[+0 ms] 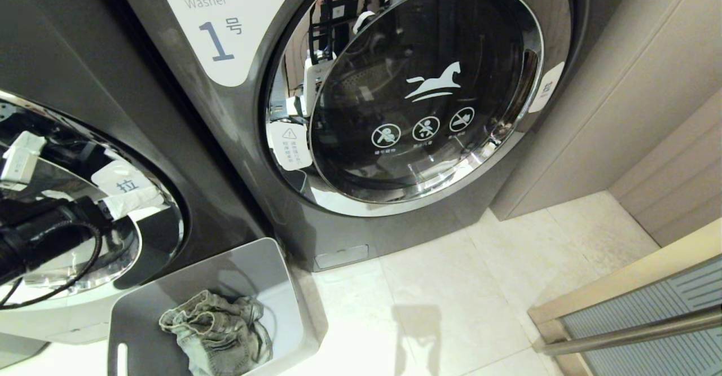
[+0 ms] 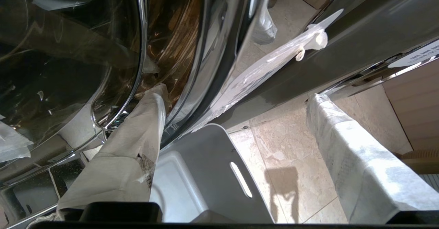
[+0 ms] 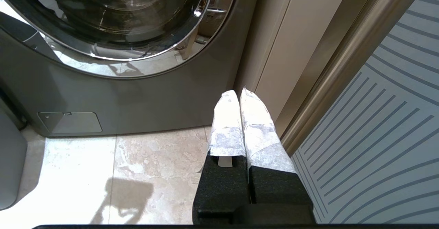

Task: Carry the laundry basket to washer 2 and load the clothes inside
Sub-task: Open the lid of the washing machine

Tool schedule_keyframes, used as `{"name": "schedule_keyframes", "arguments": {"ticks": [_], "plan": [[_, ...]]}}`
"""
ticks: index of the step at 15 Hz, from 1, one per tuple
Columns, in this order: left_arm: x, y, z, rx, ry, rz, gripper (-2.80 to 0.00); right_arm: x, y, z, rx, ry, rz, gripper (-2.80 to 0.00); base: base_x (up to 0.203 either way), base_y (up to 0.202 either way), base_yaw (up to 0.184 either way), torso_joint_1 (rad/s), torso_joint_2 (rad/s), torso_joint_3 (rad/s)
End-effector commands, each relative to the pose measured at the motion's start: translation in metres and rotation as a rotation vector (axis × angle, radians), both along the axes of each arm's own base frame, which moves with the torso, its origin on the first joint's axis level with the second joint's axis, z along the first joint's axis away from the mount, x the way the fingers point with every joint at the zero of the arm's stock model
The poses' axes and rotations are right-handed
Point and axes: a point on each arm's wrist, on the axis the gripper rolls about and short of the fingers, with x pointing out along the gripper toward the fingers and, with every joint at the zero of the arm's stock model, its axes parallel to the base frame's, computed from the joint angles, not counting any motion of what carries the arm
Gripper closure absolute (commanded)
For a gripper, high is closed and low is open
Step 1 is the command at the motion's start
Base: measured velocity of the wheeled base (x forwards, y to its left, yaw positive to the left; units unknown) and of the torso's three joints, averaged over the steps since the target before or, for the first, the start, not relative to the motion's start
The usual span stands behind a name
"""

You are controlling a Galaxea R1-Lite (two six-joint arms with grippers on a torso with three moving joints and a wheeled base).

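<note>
- Floor [image 1: 451,286]: pale beige stone tiles with thin joints
- Laundry basket [image 1: 248,269]: grey plastic, stands on the tiles just before the left washer's door
- Washer 1 [image 1: 338,240]: dark grey front-loader, base on the tiles, beside the basket

Laundry basket [image 1: 225,274] near corner and left washer's door [image 1: 84,207] — both cut off by the head view's edge

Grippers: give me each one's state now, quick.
Left gripper: jaws wide open, holding nothing, at the washer door's rim.
Right gripper: jaws shut, empty, above the floor.
</note>
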Motion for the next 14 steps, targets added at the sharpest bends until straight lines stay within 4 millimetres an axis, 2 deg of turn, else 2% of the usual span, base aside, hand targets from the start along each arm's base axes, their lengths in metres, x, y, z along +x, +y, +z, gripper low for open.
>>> {"name": "schedule_keyframes", "arguments": {"ticks": [1,14], "plan": [[-0.0003,0.0002,-0.0009,-0.003,0.003,-0.005,-2.8,0.004,0.0,-0.0108,-0.002,0.038,0.001,0.0,0.0,0.0,0.0,0.0,0.0,0.0],[-0.0054,-0.0017,-0.0017,-0.005,0.003,-0.008,-2.8,0.0041,0.0,-0.0108,-0.002,0.039,0.001,0.0,0.0,0.0,0.0,0.0,0.0,0.0]]}}
